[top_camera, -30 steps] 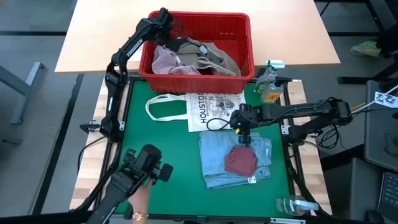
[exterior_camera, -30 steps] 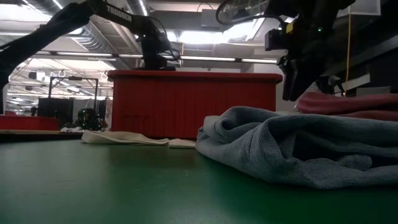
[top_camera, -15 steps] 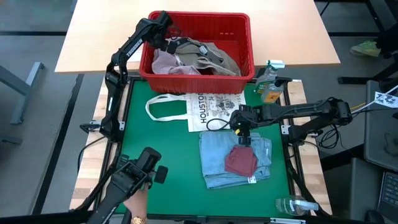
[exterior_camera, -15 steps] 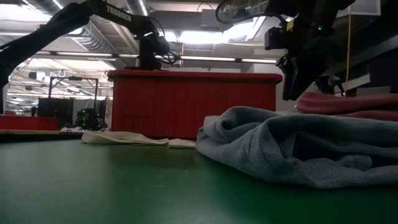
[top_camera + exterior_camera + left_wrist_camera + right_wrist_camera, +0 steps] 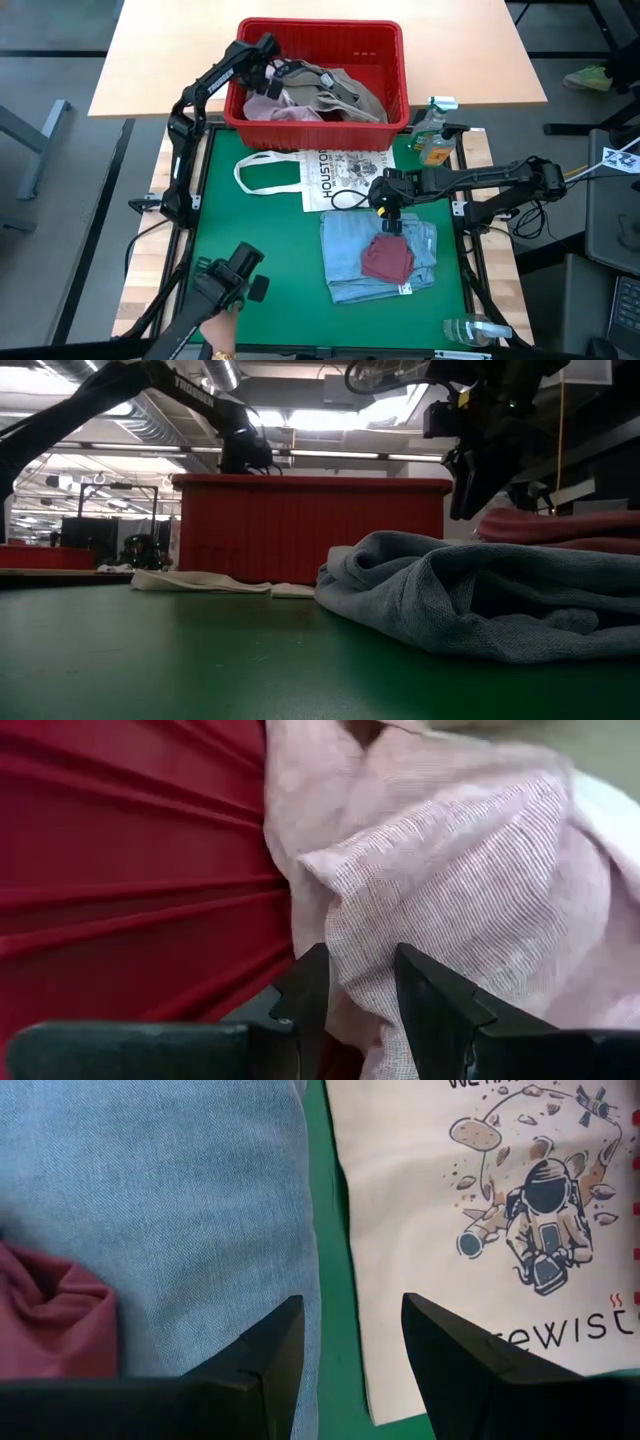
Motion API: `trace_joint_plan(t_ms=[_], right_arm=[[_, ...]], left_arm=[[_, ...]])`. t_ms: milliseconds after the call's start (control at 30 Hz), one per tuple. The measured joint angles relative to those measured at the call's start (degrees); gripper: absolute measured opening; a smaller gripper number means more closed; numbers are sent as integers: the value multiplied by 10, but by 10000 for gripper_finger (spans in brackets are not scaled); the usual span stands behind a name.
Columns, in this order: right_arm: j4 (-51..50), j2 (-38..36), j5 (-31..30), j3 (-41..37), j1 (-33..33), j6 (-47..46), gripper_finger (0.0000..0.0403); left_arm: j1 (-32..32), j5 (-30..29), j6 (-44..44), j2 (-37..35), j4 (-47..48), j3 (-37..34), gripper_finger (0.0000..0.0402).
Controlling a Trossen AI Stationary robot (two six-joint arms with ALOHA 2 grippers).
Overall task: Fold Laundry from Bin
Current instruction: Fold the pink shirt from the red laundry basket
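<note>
The red bin stands at the table's far edge and holds pale pink laundry and a khaki-grey piece. My left gripper reaches down into the bin's left part. It is open, and a ridge of the pink cloth runs up to the gap between its fingers. A folded light blue garment lies on the green mat with a maroon piece on top. My right gripper hangs open above the blue garment's far edge, beside the tote. My left gripper points steeply down at a fold of the pink cloth next to the bin's left wall. Its fingers stand on either side of that fold; I cannot tell whether they touch it.
A white tote bag printed "HOUSTON" lies flat between the bin and the folded pile. Bottles stand at the far right of the mat, and a spray bottle at the near right. A person's hand holds a dark device at the near left.
My left gripper has sunk into the bin toward the pink cloth and has tipped more steeply down, its fingers equally far apart. The dark device at the near left has drifted toward the near edge.
</note>
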State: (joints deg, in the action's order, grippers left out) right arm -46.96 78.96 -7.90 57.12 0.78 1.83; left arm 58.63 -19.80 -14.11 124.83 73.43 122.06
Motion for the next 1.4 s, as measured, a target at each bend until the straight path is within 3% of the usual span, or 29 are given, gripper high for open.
trace_joint_plan(t_ms=[200, 467, 733, 1000, 1400], right_arm=[[8, 0, 0, 0, 0, 0, 170], [14, 0, 0, 0, 0, 15, 170], [31, 0, 0, 0, 0, 15, 170], [36, 0, 0, 0, 0, 15, 170], [37, 0, -5, 0, 0, 15, 170]], left_arm=[[-14, -11, 86, 1, -10, -17, 99], [-40, 42, 130, 9, -53, -5, 7], [-67, 96, 146, 3, -126, 11, 2], [-90, 107, 160, -2, -136, 130, 1], [-122, 161, 159, -120, -261, 128, 0]])
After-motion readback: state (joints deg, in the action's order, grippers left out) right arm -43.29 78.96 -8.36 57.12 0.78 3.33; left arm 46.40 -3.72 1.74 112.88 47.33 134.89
